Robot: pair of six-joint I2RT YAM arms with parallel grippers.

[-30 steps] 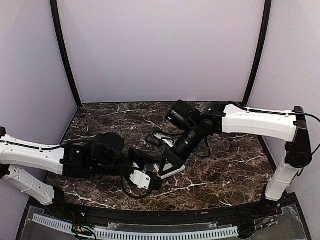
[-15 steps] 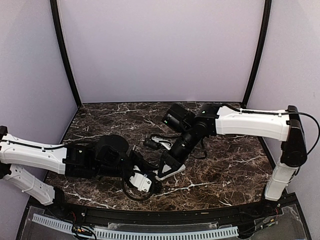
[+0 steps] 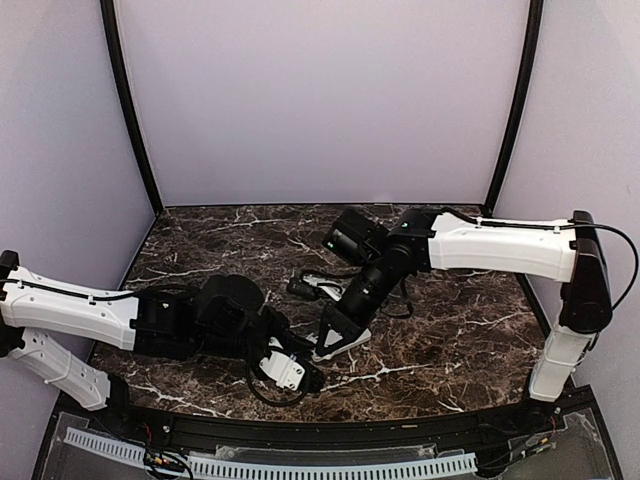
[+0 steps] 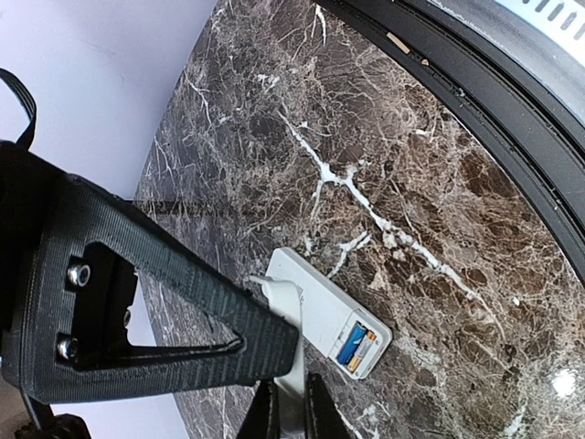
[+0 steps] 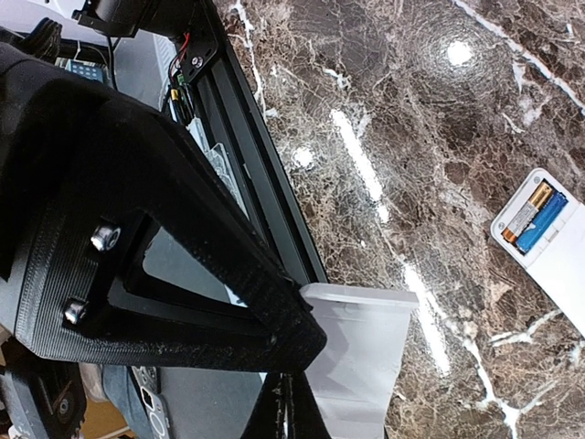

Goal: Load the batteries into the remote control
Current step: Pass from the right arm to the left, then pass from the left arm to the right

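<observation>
The remote control (image 4: 320,306) lies back-up on the marble table, its battery bay open. The two batteries (image 4: 356,346), one bluish and one tan, sit side by side in the bay. My left gripper (image 4: 291,407) is shut on the small white cover (image 4: 283,300) and holds it above the table beside the remote. In the right wrist view the remote (image 5: 558,247) and batteries (image 5: 535,217) show at the right edge, and a white flat piece (image 5: 366,357) shows right beside my right gripper (image 5: 292,407), whose fingertips are pressed together. In the top view both grippers (image 3: 303,372) (image 3: 325,340) crowd the remote (image 3: 345,342).
The black front rail (image 3: 320,432) runs along the table's near edge, close to both grippers. Purple enclosure walls (image 3: 320,100) stand at the back and sides. A black cable loop (image 3: 310,285) hangs by the right wrist.
My left gripper has shifted slightly toward the front rail with the cover. My right arm has lowered a little over the remote.
</observation>
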